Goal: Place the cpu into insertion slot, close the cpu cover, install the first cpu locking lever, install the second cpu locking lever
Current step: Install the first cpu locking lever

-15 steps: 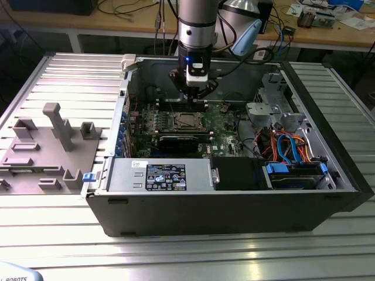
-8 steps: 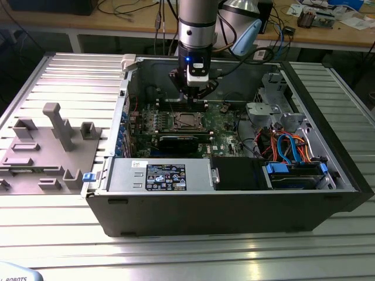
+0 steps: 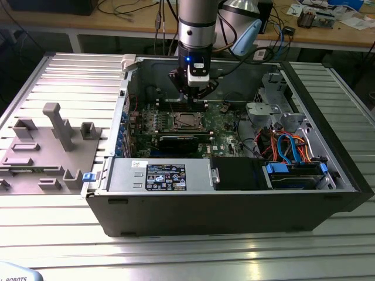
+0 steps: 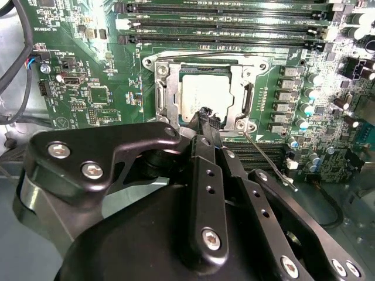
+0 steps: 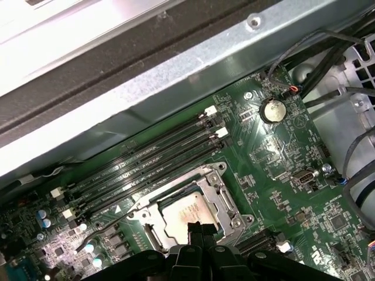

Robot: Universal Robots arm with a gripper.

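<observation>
The cpu (image 4: 205, 96) lies flat in the insertion slot (image 3: 186, 120) on the green motherboard, its silver top also showing in the first wrist view (image 5: 184, 213). The cpu cover (image 4: 166, 88) lies down around it as a metal frame (image 5: 218, 196). My gripper (image 4: 205, 117) is shut, its thin fingertips (image 5: 198, 229) together at the socket's edge; I cannot tell whether they touch it. Nothing shows between them. One thin locking lever (image 4: 272, 164) sticks out free from a socket corner. Another wire lever (image 4: 211, 57) runs along the socket's side by the memory slots.
Long black memory slots (image 4: 222, 26) run beside the socket. A row of capacitors and chokes (image 4: 293, 96) lines its other side. The open computer case (image 3: 111, 193) surrounds the board, with a drive cage and cables (image 3: 293, 146) on the exterior view's right. A grey fixture (image 3: 53, 146) sits outside.
</observation>
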